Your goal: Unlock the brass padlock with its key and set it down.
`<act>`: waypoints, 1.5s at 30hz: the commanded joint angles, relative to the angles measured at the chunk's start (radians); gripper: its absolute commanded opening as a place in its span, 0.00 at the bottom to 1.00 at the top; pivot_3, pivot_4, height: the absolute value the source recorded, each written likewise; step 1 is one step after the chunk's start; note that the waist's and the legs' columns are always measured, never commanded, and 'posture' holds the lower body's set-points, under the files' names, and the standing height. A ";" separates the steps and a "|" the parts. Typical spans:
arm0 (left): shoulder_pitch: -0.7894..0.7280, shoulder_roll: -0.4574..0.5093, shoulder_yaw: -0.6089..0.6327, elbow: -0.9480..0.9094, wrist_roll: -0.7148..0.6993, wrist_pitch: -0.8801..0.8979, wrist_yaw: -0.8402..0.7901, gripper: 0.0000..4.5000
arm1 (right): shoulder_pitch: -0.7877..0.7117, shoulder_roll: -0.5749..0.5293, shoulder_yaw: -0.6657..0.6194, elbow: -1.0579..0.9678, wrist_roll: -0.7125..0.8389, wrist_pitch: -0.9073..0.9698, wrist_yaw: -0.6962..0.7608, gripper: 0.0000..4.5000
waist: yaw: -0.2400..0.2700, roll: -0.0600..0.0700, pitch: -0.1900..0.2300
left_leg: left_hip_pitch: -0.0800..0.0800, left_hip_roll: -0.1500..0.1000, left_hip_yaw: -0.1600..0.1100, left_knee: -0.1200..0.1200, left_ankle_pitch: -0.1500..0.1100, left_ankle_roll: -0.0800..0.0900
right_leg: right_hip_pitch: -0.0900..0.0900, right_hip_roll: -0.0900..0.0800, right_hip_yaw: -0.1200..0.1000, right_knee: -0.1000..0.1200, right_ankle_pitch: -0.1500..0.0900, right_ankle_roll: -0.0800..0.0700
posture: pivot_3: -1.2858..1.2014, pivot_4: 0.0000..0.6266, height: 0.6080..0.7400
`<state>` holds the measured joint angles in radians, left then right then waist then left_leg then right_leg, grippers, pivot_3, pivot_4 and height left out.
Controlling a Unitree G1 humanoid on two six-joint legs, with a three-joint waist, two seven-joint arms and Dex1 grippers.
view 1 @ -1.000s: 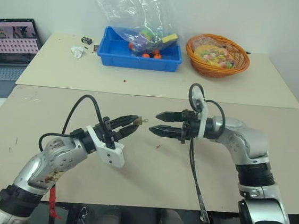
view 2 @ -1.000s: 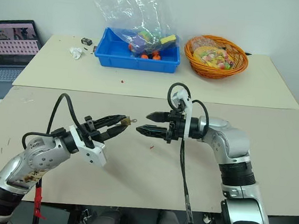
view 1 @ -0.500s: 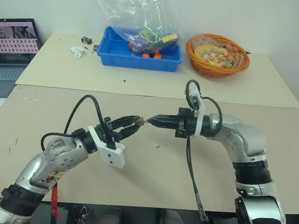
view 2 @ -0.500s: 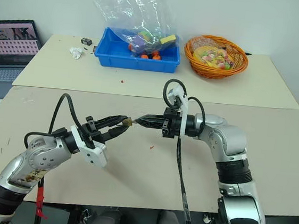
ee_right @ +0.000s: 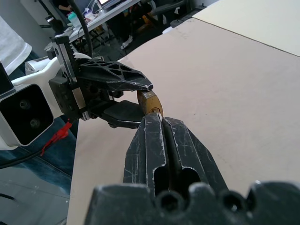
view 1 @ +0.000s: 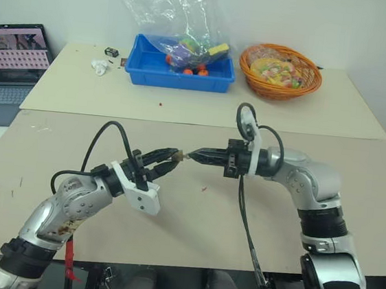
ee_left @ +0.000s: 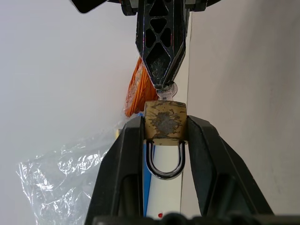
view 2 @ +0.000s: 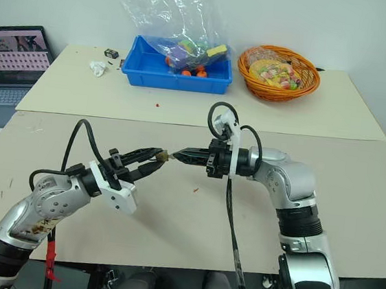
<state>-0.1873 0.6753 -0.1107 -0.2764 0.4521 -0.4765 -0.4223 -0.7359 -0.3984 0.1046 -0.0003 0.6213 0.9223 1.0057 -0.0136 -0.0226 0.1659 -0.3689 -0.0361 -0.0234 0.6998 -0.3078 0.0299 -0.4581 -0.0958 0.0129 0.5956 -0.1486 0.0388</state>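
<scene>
- My left fingers (ee_left: 126, 164): two black prongs clamped on either side of the brass padlock (ee_left: 164, 121), holding it in the air above the near table.
- Left gripper (view 1: 169, 158): pointing roughly level, forward and toward my right, at mid-table height.
- The brass padlock: small, yellow-brass, scuffed face; its silvery shackle (ee_left: 165, 161) loops back between my left fingers, while the bottom of its body faces my right gripper.
- My right fingers (ee_right: 154, 140): pressed flat together, tips meeting at the padlock's body.
- Right gripper (view 1: 193, 156): pointing toward my left, level with the left gripper, so the two meet tip to tip.
- The key (ee_left: 165, 92): a small silvery head pinched in my right fingertips, just against the padlock's free end (how deep the blade sits I cannot tell).
- Near table (view 1: 190, 234): tan top, lying under both arms; one red speck (view 1: 203, 188) lies on it below the right gripper.
- Far table (view 1: 321, 110): pale top, set behind the near one.
- Blue tray (view 1: 180, 73): on the far table, holding a clear plastic bag (view 1: 169, 11) with coloured items inside.
- Orange basket (view 1: 281, 71): woven, just right of the tray, with wrapped sweets in it.
- White crumpled scrap (view 1: 100, 67): left of the tray, with a small dark object (view 1: 111, 52) near it.
- Laptop (view 1: 12, 53): open, screen lit, at the far left on a separate surface.
</scene>
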 commanded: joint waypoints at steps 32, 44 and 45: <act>0.015 -0.036 0.026 -0.055 -0.025 -0.020 -0.014 0.18 | -0.193 0.176 -0.190 0.210 0.084 0.409 -0.297 0.42 | -0.006 0.001 -0.001 | 0.000 0.000 0.000 0.000 0.000 0.000 | -0.001 0.000 0.000 0.002 0.000 0.000 | 0.52 0.24 0.91; 0.030 -0.034 0.033 -0.080 -0.036 0.004 -0.031 0.18 | -0.089 0.060 -0.211 0.038 0.149 0.410 -0.262 0.55 | -0.006 0.001 0.000 | -0.001 0.000 0.000 0.000 0.000 0.000 | -0.001 0.001 0.000 0.001 0.000 0.000 | 0.52 0.24 0.91; 0.030 -0.034 0.033 -0.080 -0.037 0.004 -0.032 0.18 | -0.082 0.061 -0.212 0.026 0.155 0.414 -0.264 0.55 | -0.009 0.001 -0.001 | -0.001 0.000 0.000 0.000 0.000 0.000 | -0.001 0.001 0.000 0.001 0.000 0.000 | 0.52 0.24 0.91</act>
<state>-0.1528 0.6364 -0.0919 -0.3158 0.4321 -0.4747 -0.4543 -0.8128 -0.3358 -0.1022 0.0934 0.7343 1.3244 0.7296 -0.0227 -0.0217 0.1654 -0.3695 -0.0356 -0.0232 0.6998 -0.3078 0.0299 -0.4589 -0.0951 0.0132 0.5967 -0.1485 0.0388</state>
